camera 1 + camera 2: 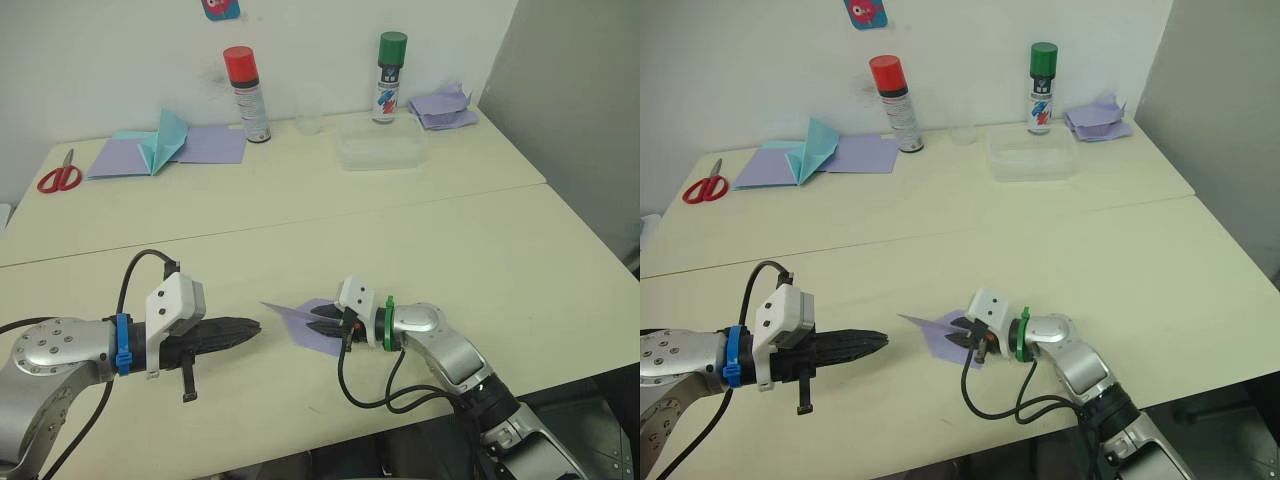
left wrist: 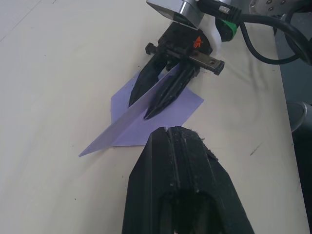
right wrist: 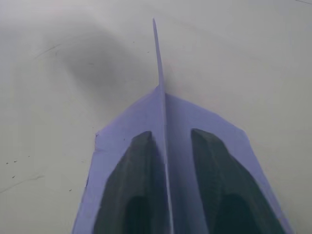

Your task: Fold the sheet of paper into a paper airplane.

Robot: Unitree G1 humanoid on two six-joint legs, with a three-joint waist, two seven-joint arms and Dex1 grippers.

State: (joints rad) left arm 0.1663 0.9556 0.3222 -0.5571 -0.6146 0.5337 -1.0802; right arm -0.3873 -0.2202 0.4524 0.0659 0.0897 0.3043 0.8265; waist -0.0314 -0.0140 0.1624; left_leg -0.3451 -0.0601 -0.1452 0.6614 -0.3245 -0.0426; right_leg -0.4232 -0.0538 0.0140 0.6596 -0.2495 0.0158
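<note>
Silver metal arms, white wrist blocks, ridged black fingers (image 2: 175, 185); blue band on left wrist (image 1: 121, 343), green ring on right (image 1: 387, 323), black cables looping.

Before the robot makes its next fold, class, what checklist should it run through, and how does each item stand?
1. Paper airplane lying on the table: ok.
2. Centre ridge upright between the right claw's two fingers: ok.
3. Right claw pinching the ridge: not ok, fingers apart.
4. Left claw shut, just short of the paper: ok.
5. Nose pointed and free: ok.
6. Wings even: cannot tell.
</note>
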